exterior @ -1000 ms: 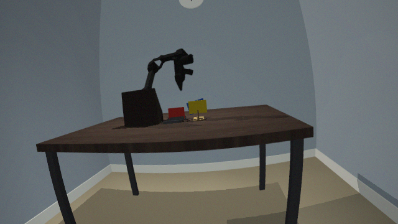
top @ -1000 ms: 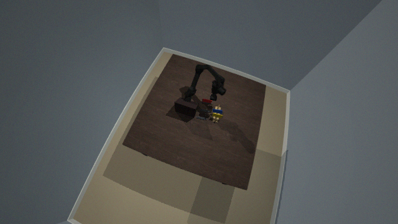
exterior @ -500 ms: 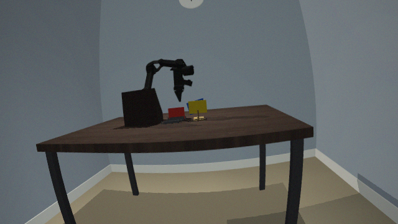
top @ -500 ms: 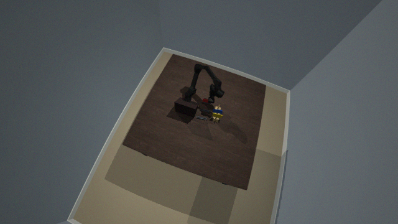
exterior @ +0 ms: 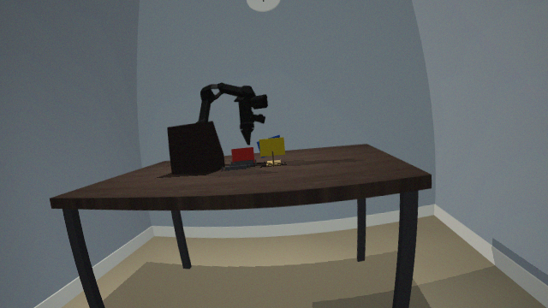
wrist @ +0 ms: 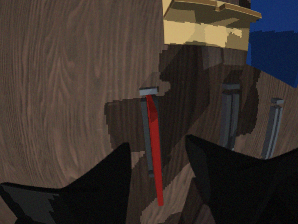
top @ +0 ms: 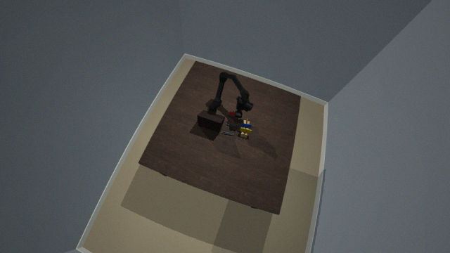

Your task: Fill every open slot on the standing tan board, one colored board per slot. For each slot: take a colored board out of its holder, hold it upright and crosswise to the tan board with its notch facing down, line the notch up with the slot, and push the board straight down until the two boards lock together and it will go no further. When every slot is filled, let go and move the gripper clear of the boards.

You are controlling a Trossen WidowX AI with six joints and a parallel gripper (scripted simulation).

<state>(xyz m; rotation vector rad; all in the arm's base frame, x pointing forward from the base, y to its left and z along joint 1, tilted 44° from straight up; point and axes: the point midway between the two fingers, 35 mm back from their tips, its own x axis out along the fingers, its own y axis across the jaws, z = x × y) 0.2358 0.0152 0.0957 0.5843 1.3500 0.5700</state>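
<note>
Exterior view: Open, empty jaws (top: 238, 114) (exterior: 248, 144) hover above the red board (top: 232, 114) (exterior: 242, 154) (wrist: 155, 150), upright in its holder (exterior: 244, 163) (wrist: 148, 92) on the bench (top: 211, 165) (exterior: 240, 188) (wrist: 60, 90), presumably kept standing for an easy top-edge grasp.
</note>
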